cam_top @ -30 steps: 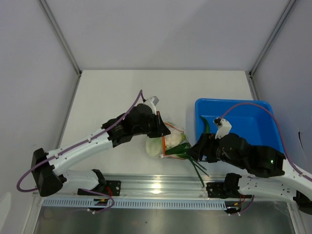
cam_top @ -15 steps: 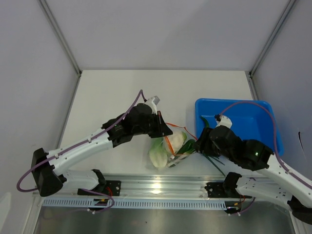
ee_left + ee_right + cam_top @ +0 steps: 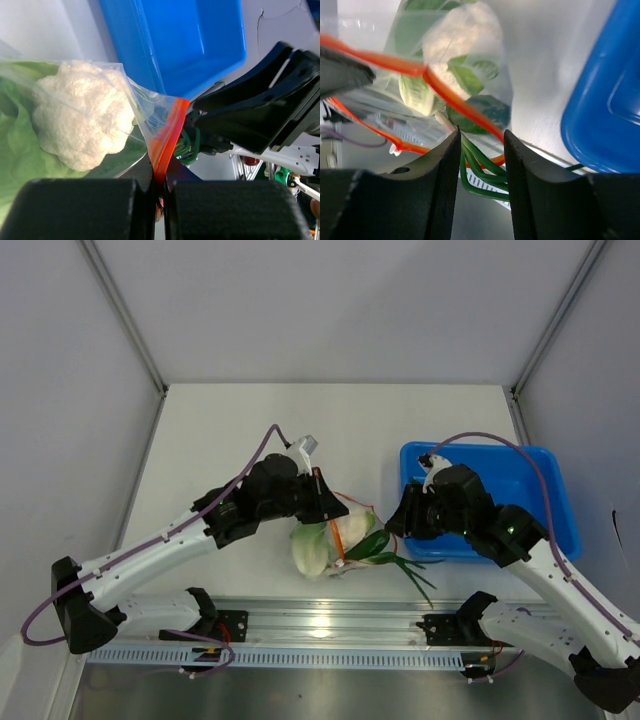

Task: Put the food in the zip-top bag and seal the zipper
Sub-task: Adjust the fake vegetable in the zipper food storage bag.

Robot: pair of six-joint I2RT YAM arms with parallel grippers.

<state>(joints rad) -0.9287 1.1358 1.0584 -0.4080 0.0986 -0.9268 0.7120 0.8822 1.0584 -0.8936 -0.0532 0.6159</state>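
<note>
The left gripper [image 3: 159, 192] clamps the zipper [image 3: 168, 131], the zip-top bag [image 3: 318, 548] of food [image 3: 80, 120] sits just left of the right gripper [image 3: 481, 145], whose hold on green stems [image 3: 476, 172] is unclear.

Right side was blocked by blue bin [image 3: 520, 490], just beside right end effector [image 3: 392, 528]. Gap between it and left end effector [image 3: 340, 512] was filled by zip-top bag [image 3: 318, 548]; long green pieces [image 3: 408, 570] stuck out toward near rail [image 3: 320, 620]. Far tabletop [image 3: 300, 425] lay open.
</note>
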